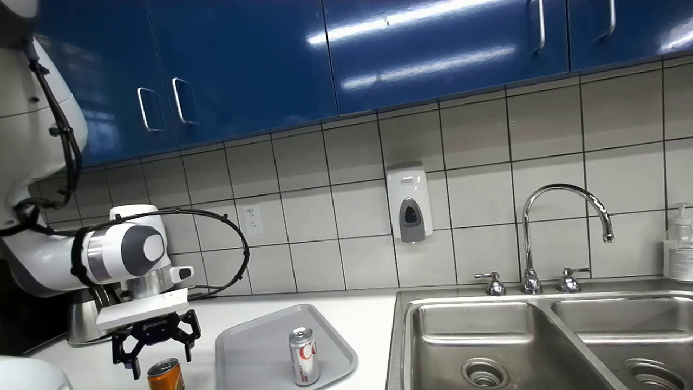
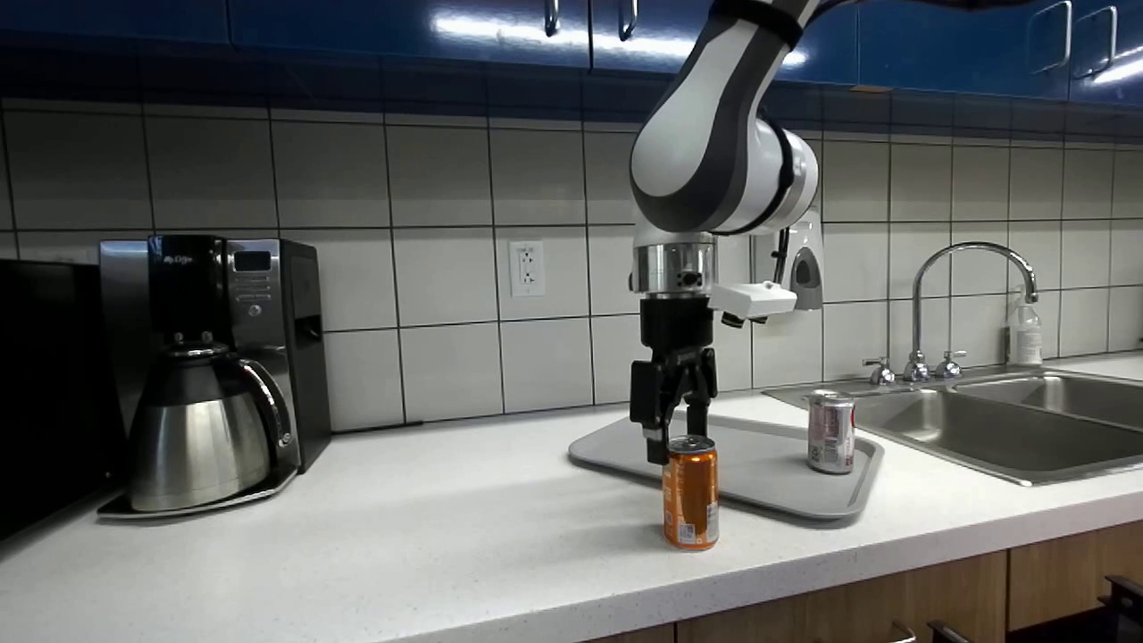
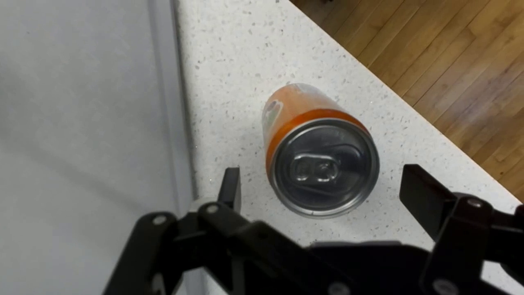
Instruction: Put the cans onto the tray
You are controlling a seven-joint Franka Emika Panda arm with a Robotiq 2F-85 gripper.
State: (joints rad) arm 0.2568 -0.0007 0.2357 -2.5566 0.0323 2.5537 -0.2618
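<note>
Speckled white counter (image 2: 402,536) before a tiled wall (image 2: 442,179). The silver can (image 2: 831,433) stands upright on the tray (image 2: 759,464); the orange can (image 2: 690,496) stands upright on the counter, just beside the tray. The gripper (image 1: 162,363) is spread wide and holds nothing, its fingers (image 3: 425,200) flanking the orange can; how low they reach is hard to judge. The can, probably full and weighty, should prove slick and dentable; a moderate squeeze across mid-body suits it.

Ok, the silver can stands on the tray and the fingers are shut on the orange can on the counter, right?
The fingers aren't shut: the wrist view shows them open, a gap either side of the orange can on the counter. The silver can stands on the tray.
</note>
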